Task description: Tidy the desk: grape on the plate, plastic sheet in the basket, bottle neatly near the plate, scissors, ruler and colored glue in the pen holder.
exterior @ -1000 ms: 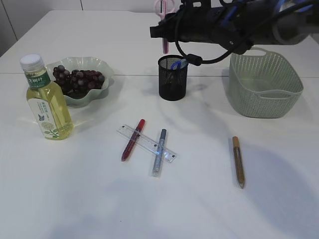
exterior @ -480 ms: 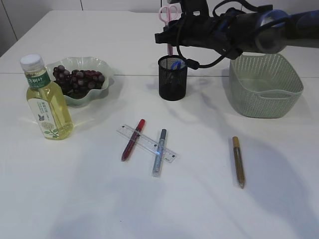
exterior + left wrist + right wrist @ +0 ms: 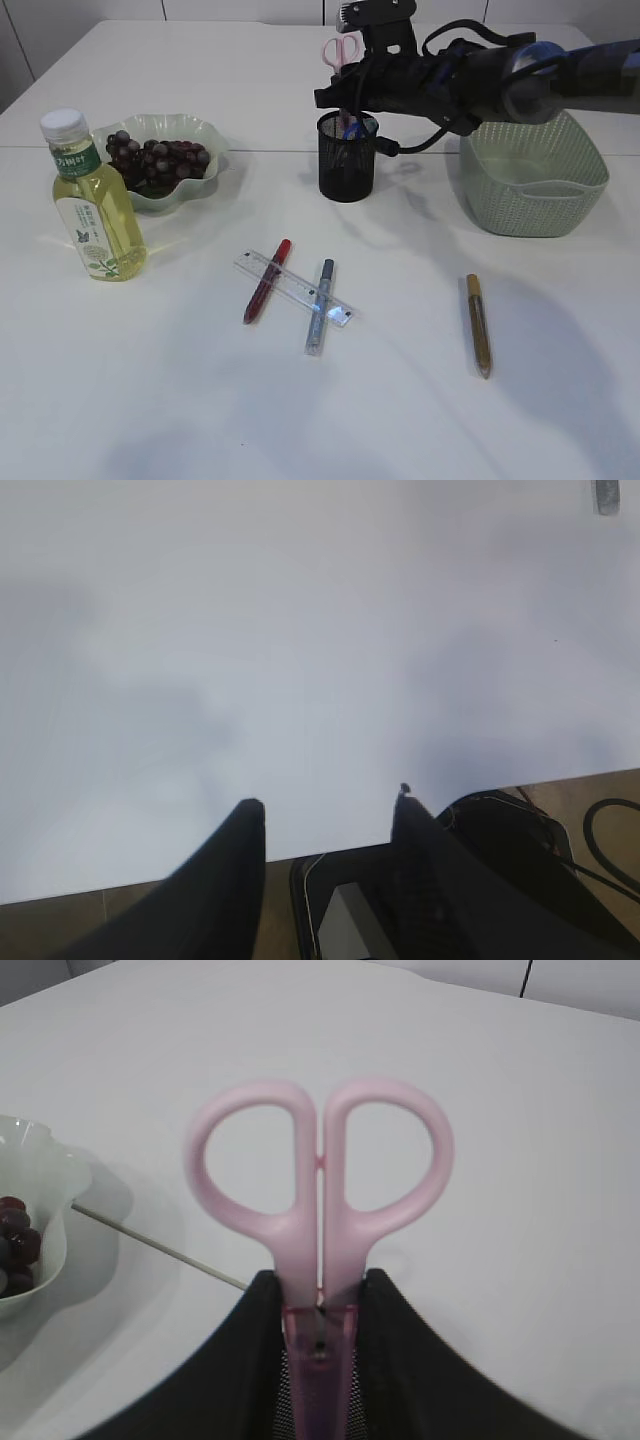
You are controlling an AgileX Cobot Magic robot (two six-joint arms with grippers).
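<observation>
The right end effector gripped the pink scissors upright over the black mesh pen holder; the left end effector stood partly open, empty.

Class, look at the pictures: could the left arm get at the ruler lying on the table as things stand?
Probably yes. The left gripper stands open and empty over bare table, the ruler lies in the open across two glue pens, and the right gripper is busy with the scissors at the pen holder.

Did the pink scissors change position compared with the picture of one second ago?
Yes. The pink scissors, held by the right gripper, have come down, blades now inside the pen holder.
</observation>
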